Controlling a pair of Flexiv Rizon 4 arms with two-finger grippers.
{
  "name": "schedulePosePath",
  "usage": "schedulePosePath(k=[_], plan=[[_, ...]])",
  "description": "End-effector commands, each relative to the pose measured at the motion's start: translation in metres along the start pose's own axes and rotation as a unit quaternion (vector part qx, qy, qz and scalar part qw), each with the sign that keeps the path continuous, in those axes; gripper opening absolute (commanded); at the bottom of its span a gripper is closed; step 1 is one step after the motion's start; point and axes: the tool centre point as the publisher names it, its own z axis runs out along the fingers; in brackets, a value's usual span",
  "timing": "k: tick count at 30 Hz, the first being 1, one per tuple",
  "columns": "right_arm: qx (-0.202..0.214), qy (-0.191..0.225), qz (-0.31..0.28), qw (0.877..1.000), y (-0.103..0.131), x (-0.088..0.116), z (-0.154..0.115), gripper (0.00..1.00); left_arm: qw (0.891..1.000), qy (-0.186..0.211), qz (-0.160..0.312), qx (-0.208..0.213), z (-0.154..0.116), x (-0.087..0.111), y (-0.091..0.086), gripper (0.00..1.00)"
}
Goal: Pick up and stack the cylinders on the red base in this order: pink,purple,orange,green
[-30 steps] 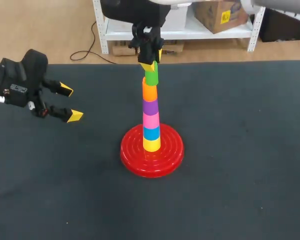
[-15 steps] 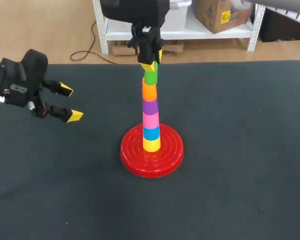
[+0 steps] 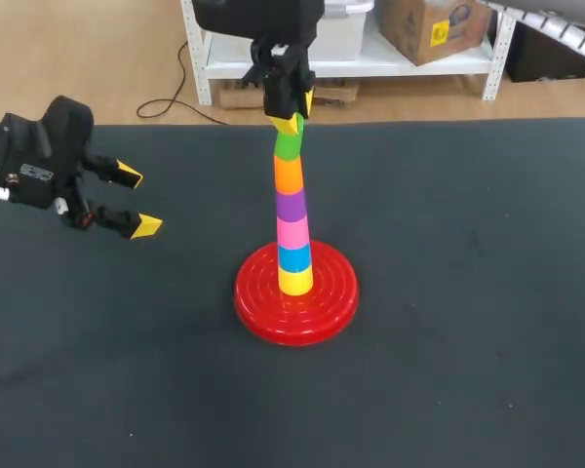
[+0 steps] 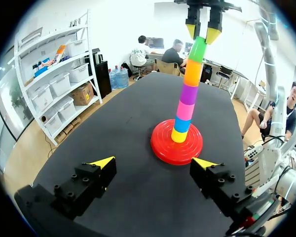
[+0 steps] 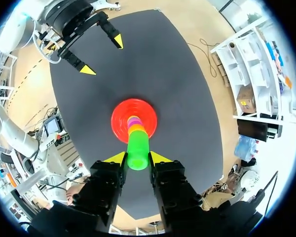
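Head view: my right hand (image 3: 294, 115) grips the green cylinder (image 3: 289, 146) on top of the stack (image 3: 292, 210) on the red base (image 3: 258, 312), left hand (image 3: 136, 201) open, well apart over the surface (image 3: 468, 292); stack leans, so I reckon a sideways drag on release could tip it over.

A robotics lab — robot arms (image 3: 39, 161) over a dark table (image 3: 468, 292), storage shelving (image 4: 54, 79) alongside.

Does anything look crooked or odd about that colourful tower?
Yes. The stack on the red base leans slightly: the green cylinder on top sits off-centre from the yellow cylinder at the bottom. The right gripper has its fingers closed on the green cylinder.
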Motion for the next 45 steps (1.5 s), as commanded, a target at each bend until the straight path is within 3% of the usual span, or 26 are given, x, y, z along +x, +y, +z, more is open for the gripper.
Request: schedulePosePath(k=[1,31,36,37,38,39,45], plan=[[0.002,0.001,-0.002,1.000,0.001,-0.001,-0.002,0.00,1.000,0.003,-0.001,0.001,0.001,-0.001,0.001,1.00],[-0.012,0.027,-0.001,1.000,0.005,-0.001,0.018,0.00,1.000,0.003,-0.001,0.001,0.001,-0.001,0.001,1.00],[0.005,0.008,0.009,1.000,0.005,0.001,0.011,0.00,1.000,0.003,-0.001,0.001,0.001,-0.001,0.001,1.00],[0.005,0.004,0.010,1.000,0.005,0.001,0.008,0.24,1.000,0.003,-0.001,0.001,0.001,-0.001,0.001,1.00],[0.004,-0.001,0.012,1.000,0.005,0.001,0.005,0.74,1.000,0.003,-0.001,0.001,0.001,-0.001,0.001,1.00],[0.009,0.014,-0.007,1.000,0.006,0.000,0.002,1.00,1.000,0.003,-0.001,0.001,0.001,-0.001,0.001,1.00],[0.009,0.014,-0.007,1.000,0.006,0.000,0.002,1.00,1.000,0.003,-0.001,0.001,0.001,-0.001,0.001,1.00]])
